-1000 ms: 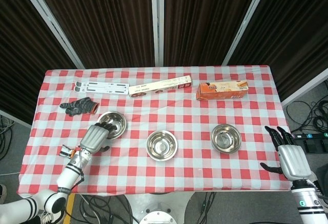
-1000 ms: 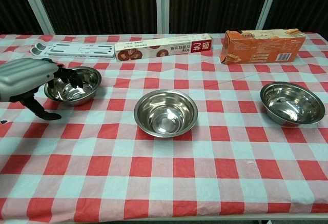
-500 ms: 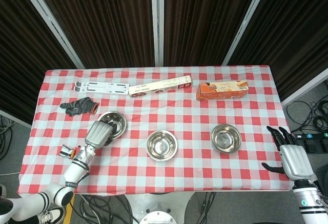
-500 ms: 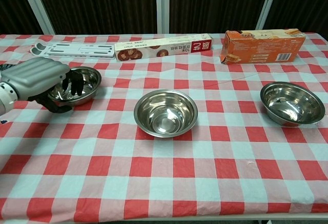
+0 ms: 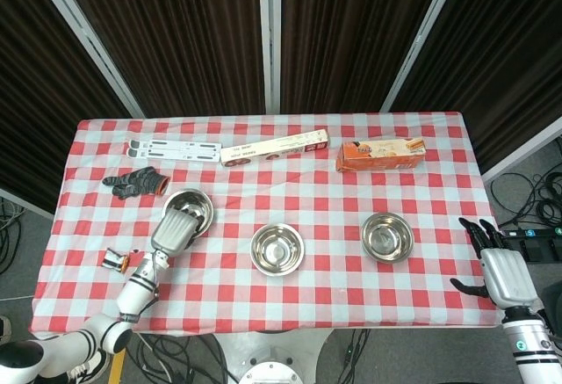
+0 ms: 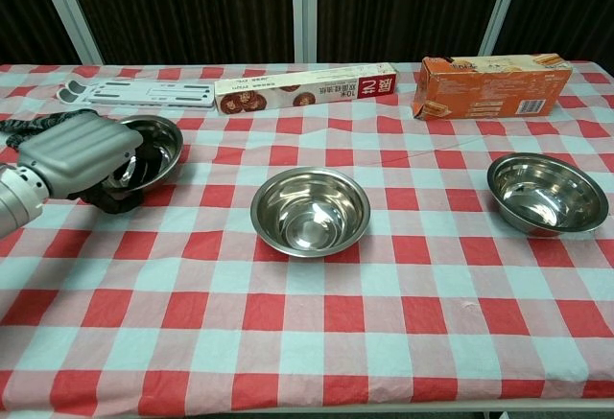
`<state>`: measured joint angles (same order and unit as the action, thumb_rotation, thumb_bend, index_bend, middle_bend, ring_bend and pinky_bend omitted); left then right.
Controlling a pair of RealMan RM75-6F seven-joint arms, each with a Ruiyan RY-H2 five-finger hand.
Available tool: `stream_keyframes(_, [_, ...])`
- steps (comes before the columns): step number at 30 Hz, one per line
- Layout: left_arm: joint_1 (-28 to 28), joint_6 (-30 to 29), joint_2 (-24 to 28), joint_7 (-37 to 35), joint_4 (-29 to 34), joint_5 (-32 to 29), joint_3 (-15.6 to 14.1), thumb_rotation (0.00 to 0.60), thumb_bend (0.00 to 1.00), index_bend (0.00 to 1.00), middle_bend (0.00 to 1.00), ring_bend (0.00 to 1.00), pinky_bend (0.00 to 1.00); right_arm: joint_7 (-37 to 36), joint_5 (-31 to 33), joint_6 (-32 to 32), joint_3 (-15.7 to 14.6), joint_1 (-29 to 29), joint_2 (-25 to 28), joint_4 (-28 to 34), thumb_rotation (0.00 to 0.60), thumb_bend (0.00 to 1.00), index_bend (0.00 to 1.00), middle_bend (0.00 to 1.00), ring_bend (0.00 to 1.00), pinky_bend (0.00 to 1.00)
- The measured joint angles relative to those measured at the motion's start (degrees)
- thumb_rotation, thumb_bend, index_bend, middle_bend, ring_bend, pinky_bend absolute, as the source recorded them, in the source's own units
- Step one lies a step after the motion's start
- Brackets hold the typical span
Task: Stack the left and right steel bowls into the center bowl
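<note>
Checkered tabletop [image 6: 317, 342]: left robot hand [image 6: 82, 155] curls over the left bowl [image 6: 158, 146] at frame left; it holds the rim. Next, presumably: lift toward center bowl [image 6: 310, 211].

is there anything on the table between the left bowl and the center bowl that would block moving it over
Nothing visible does. Only bare checkered cloth lies between the left bowl, where the left robot hand covers its near rim, and the center bowl. The boxes sit farther back.
</note>
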<state>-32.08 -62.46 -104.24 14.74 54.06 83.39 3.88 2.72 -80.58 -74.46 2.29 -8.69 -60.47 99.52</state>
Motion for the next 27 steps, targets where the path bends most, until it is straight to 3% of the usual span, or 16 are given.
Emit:
stream_keyframes(12, [0.40, -1.56, 1.74, 1.05, 3.19, -0.22, 0.26, 0.600, 0.38, 0.67, 0.71, 0.63, 0.72, 4.51, 1.00, 5.48, 0.91, -4.57, -3.56, -3.60, 0.600, 0.09, 0.12, 0.17, 0.08, 0.22])
stream_keyframes(27, [2.90, -5.88, 9.51, 6.58, 16.63, -1.08, 0.59, 0.600, 0.38, 0.68, 0.72, 0.64, 0.73, 10.99, 1.27, 10.12, 0.50, -8.52, -7.38, -4.43, 0.600, 0.09, 0.19, 0.23, 0.14, 0.27])
